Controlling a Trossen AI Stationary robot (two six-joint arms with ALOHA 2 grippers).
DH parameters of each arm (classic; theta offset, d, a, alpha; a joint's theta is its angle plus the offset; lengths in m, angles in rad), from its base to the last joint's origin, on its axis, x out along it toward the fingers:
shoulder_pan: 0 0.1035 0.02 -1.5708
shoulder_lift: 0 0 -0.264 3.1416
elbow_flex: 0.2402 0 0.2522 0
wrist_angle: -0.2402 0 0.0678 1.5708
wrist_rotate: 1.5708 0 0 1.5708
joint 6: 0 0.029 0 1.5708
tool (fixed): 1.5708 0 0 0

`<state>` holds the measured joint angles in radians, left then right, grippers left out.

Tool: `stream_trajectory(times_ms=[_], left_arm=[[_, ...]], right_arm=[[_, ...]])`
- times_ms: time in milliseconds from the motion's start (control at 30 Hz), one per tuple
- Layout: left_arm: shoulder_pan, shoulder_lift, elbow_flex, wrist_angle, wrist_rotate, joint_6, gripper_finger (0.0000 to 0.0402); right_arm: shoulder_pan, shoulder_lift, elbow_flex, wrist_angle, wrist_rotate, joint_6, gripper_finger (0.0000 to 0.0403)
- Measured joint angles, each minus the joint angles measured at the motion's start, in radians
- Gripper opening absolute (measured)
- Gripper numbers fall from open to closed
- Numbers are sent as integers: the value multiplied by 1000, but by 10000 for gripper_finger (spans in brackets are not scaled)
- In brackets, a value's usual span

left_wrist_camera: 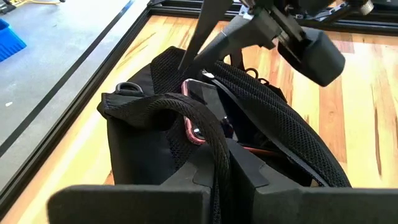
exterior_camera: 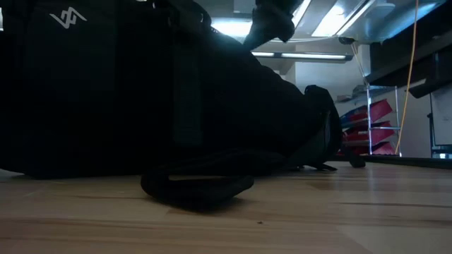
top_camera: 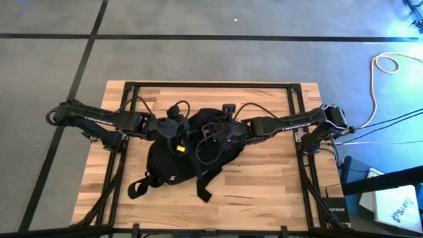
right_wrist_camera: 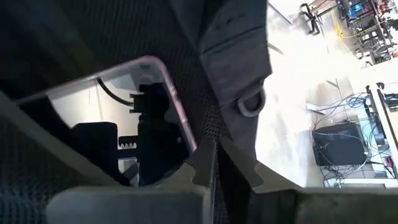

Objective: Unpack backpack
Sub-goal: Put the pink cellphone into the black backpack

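Black strap (exterior_camera: 198, 187) lies foremost on the wooden desk (top_camera: 264, 178), before the backpack (top_camera: 182, 162) at the desk's centre. Left gripper (top_camera: 177, 129), fingers closed narrow on a backpack strap (left_wrist_camera: 186, 112); right gripper (top_camera: 215, 132), fingers shut at the bag's mouth beside a pink-edged phone (right_wrist_camera: 149, 112)

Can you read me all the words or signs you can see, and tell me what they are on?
"NETGEAR" on the dark box at the lower right, top view.
White zigzag logo, no letters, on the backpack.
Small white mark on the backpack, top view: too small to read.
White lettering on the right arm: too small.
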<state>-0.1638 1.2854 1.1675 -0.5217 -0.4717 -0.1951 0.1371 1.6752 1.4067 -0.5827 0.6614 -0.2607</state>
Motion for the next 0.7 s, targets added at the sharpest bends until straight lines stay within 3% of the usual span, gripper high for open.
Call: stream_trajectory(times_ms=[233,367,567,700], left_arm=[[0,0,0,-1,0,0,6],[0,0,0,0,0,0,5],[0,0,0,-1,0,0,6],[0,0,0,0,1,0,5]], right_arm=[[-2,52,-23,17,101,22,0],[-8,76,-23,45,103,31,0],[-7,78,-23,104,4,47,0],[-5,78,-18,115,-129,51,0]])
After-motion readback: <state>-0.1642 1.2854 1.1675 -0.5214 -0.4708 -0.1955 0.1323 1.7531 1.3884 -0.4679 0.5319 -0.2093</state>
